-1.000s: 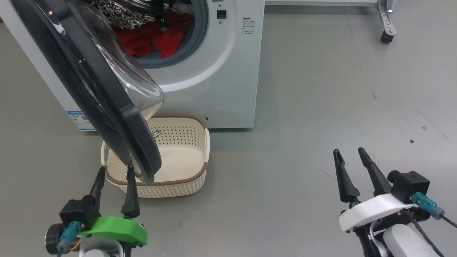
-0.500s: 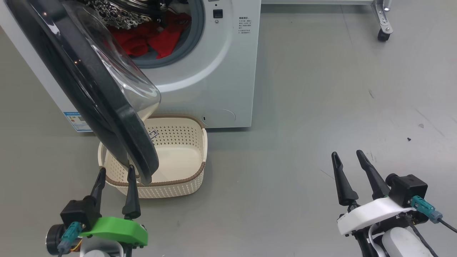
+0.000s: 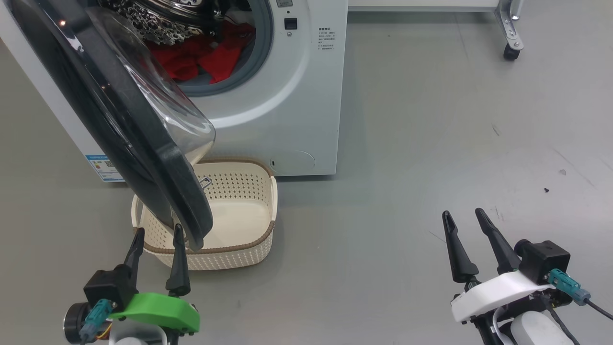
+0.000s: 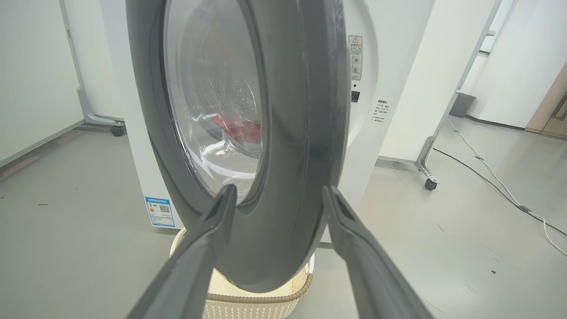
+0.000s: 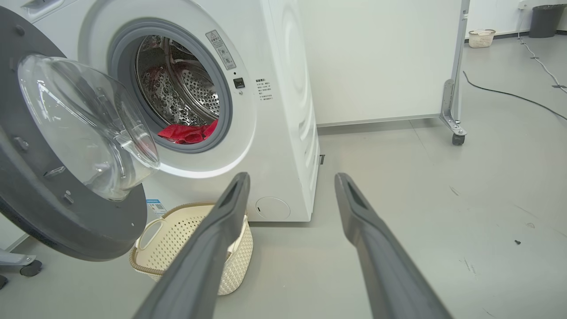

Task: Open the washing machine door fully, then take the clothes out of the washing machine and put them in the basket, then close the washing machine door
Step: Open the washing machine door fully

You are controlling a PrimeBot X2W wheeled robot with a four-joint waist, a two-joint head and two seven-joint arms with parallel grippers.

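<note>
Just beyond left end effector (image 3: pixel 159 228), door (image 3: pixel 143 143)

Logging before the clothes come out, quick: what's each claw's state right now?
Left claw: open, holding nothing.
Right claw: open, holding nothing.

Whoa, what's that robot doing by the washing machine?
It is getting ready to unload laundry. The washing machine door hangs partly open over the empty basket, and the red clothes lie inside the washing machine. The left gripper, open, sits close to the door's lower edge, holding nothing. The right gripper is open too, off to the side.
</note>
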